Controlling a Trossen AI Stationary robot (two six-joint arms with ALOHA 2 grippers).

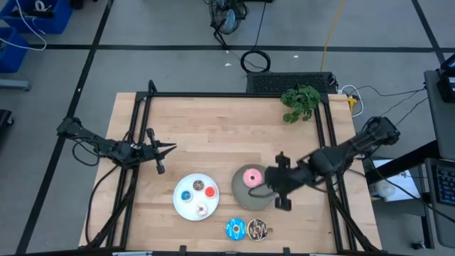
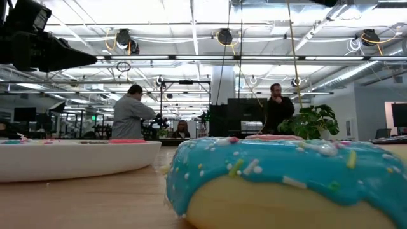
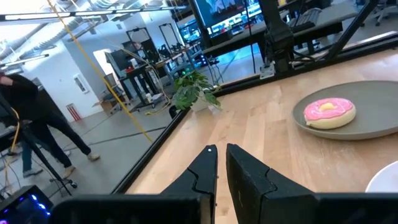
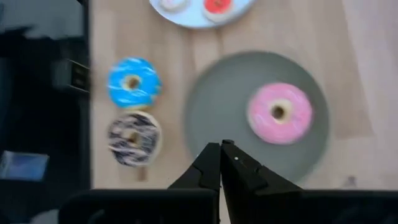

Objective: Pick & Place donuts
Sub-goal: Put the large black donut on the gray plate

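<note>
down at the desk's (image 1: 213, 128) near edge sit the blue donut (image 1: 235, 228) and the dark brown sprinkled donut (image 1: 257, 229), touching, so a grab at one risks nudging the other off the edge. just beyond, the pink donut (image 1: 252, 177) lies on the grey plate (image 1: 242, 195), four tiny donuts on the white plate (image 1: 181, 203). the right gripper (image 1: 279, 181) hovers over the grey plate's far side, fingers clenched on nothing; dropping like that, it would only shove a donut. the left gripper (image 1: 170, 148) waits farther back, fingers pressed together too.
</note>
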